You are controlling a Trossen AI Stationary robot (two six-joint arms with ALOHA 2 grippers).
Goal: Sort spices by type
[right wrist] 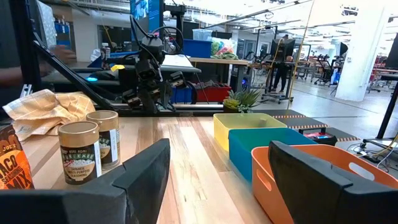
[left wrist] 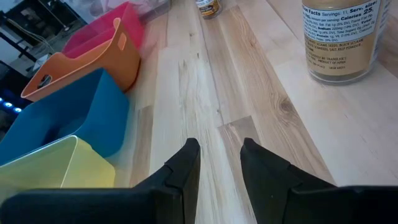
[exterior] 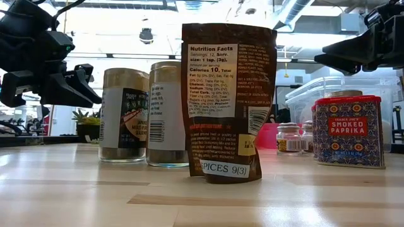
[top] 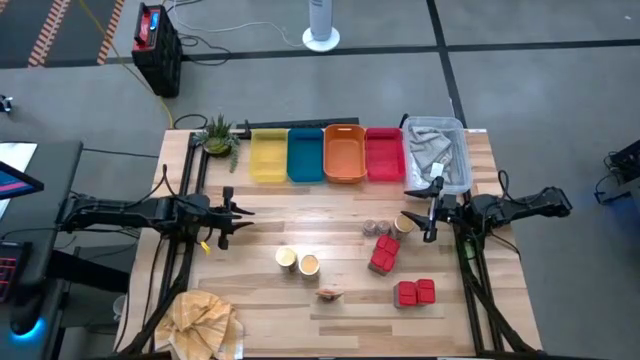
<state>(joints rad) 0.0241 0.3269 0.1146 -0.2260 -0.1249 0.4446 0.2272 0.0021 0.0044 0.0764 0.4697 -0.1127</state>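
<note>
Four trays, yellow (top: 267, 156), blue (top: 304, 155), orange (top: 343, 153) and red (top: 384, 155), stand in a row at the table's far edge. The spices stand mid-table: two pale round tubs (top: 297, 261), a dark-tan packet (top: 331, 293) upright on its bottom edge (exterior: 228, 170), tiny jars (top: 378, 228) and red boxes (top: 385, 253) (top: 414, 292). My left gripper (top: 243, 212) (left wrist: 219, 146) hovers open over bare wood, left of the tubs. My right gripper (top: 428, 212) (right wrist: 217, 146) is open just right of the tiny jars, with nothing between its fingers.
A clear bin (top: 452, 130) holding grey cloth stands at the far right, right of the red tray. A small plant (top: 218, 135) is at the far left. A yellowish-tan cloth (top: 205, 320) lies at the near left corner. Bare wood lies between the trays and the spices.
</note>
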